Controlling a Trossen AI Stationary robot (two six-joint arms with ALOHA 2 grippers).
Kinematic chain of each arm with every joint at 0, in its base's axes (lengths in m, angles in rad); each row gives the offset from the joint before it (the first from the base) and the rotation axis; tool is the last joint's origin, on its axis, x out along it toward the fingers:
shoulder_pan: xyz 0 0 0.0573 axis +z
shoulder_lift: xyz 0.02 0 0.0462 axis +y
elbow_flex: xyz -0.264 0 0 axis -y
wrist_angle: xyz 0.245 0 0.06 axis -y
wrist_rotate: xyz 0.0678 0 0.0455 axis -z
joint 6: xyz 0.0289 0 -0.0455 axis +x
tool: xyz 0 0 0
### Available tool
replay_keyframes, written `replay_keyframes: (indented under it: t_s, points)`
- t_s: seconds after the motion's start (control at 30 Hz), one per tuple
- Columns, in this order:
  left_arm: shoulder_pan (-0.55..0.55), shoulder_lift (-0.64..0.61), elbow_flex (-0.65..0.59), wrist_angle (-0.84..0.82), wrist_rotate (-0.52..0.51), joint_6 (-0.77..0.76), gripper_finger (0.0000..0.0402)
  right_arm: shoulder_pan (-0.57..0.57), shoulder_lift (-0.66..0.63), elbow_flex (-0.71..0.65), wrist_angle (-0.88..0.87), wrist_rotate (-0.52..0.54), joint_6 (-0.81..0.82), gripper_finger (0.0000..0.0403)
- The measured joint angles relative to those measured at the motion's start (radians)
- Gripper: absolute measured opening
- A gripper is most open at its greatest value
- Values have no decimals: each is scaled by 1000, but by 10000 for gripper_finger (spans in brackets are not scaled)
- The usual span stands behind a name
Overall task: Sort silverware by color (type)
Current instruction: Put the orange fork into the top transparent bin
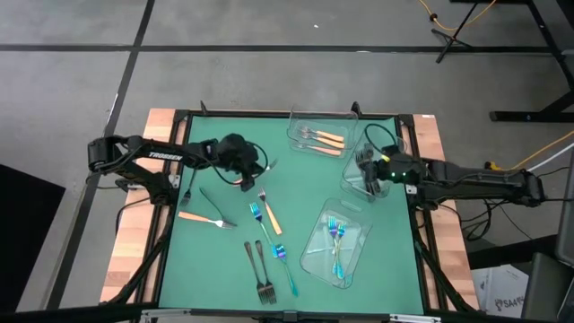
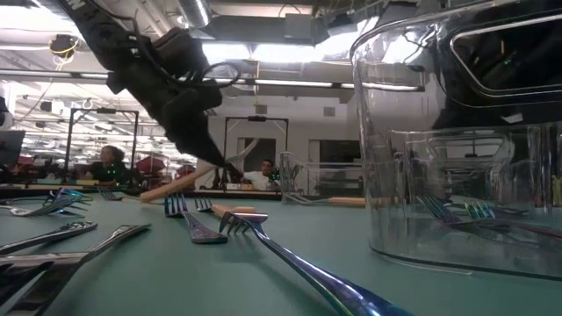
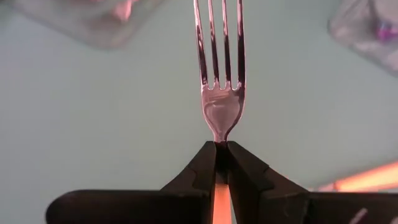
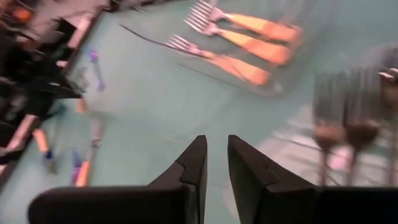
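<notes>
My left gripper (image 1: pixel 251 172) is over the left middle of the green mat, shut on an orange-handled fork (image 3: pixel 221 93) whose silver head points away past the fingertips. My right gripper (image 4: pixel 216 152) hovers at the right side over a clear tray (image 1: pixel 381 184) of dark forks, its fingers a little apart with nothing between them. A far tray (image 1: pixel 296 126) holds orange-handled forks (image 4: pixel 249 34). A near-right tray (image 1: pixel 314 256) holds blue-teal forks (image 1: pixel 336 235). Loose orange, dark and blue forks lie flat on the mat. My left gripper pinches the fork at its neck (image 3: pixel 219 135), where the silver head meets the orange handle. The handle (image 3: pixel 221 199) runs back between the two fingers, so the fork lies along them. The fingers slant down, and in the low view the handle (image 2: pixel 171 188) is off the mat.
Loose forks lie on the mat: orange ones (image 1: pixel 199 217) (image 1: pixel 271 215), dark ones (image 1: pixel 213 206) (image 1: pixel 260 274) and blue ones (image 1: pixel 256 213) (image 1: pixel 285 262). A black frame (image 1: pixel 134 224) borders the mat. People sit in the room beyond (image 2: pixel 110 162).
</notes>
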Motion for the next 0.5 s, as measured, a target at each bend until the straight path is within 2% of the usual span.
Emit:
replay_keyframes:
  t_s: [0.2,0.5]
  points:
    - [0,0,0,112,0,-2,23,0,0,0,144,-2,-35,56]
    - [0,0,0,359,22,-77,23,0,27,2,415,-93,-189,56]
